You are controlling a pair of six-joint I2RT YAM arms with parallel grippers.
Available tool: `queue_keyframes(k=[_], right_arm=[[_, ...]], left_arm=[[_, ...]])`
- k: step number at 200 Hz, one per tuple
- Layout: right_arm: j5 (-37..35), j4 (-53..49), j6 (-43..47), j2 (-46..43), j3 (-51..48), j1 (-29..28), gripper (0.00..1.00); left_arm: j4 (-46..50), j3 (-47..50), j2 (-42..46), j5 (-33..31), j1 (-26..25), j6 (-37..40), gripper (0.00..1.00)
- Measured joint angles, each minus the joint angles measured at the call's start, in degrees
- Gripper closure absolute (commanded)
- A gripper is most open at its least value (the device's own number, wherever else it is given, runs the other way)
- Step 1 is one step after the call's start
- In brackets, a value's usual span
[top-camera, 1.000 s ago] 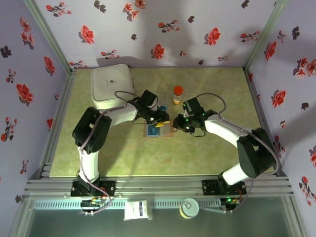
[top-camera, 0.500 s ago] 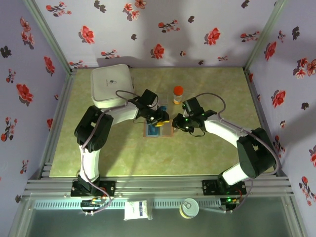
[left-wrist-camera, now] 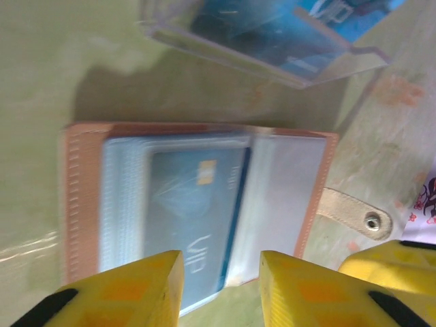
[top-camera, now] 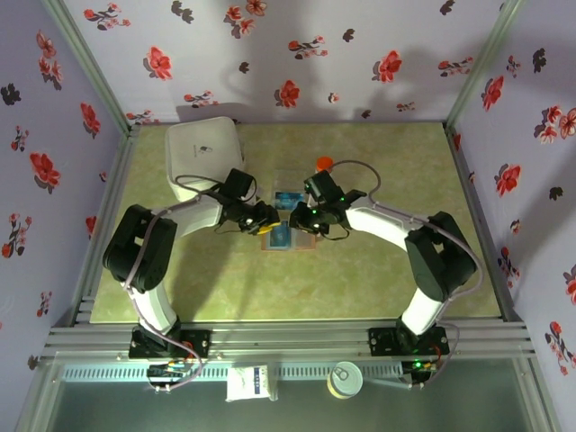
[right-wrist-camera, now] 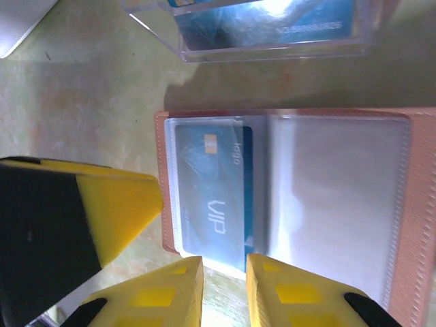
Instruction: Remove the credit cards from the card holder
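**A:** Where's the card holder?

**B:** Spread open and flat on the worktop, straight ahead of the right hand. Its near edge sits just at that hand's fingertips.

**A:** Anything in it?

**B:** One blue card marked "VIP". It's tucked under the clear pocket of the panel ahead and slightly left of the right hand.

**A:** And the right hand itself?

**B:** Narrow. The fingers stand a small gap apart with worktop showing between them, and nothing is gripped. The card's near edge lies just ahead of that gap. Whether a tip touches it, I can't quite tell.

**A:** The left hand?

**B:** The left hand is just beside the right one, on its left. Its fingers are somewhat wider apart, and the holder's near edge and the card's corner lie ahead of the gap. Nothing is clamped. The holder's strap, with its snap, sticks out ahead and to that hand's right.

**A:** Other cards?

**B:** More blue cards lie in a clear box beyond the holder, farther from both hands.
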State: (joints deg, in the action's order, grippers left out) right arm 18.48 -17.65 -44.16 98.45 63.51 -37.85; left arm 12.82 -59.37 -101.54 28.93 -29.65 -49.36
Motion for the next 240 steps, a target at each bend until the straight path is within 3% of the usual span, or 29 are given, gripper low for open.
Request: queue_keyframes(k=[126,240], right_arm=[[4.46,1.53,0.02,9.57,4.07,-0.31,0.78],[4.74,2.84,0.07,11.3,4.09,-0.31,0.8]], left_arm=[[-1.4,2.6,-0.44,1.14,1.05,0.66,1.0],[-0.15,2.43,-2.38,0.87,1.05,3.04,1.0]])
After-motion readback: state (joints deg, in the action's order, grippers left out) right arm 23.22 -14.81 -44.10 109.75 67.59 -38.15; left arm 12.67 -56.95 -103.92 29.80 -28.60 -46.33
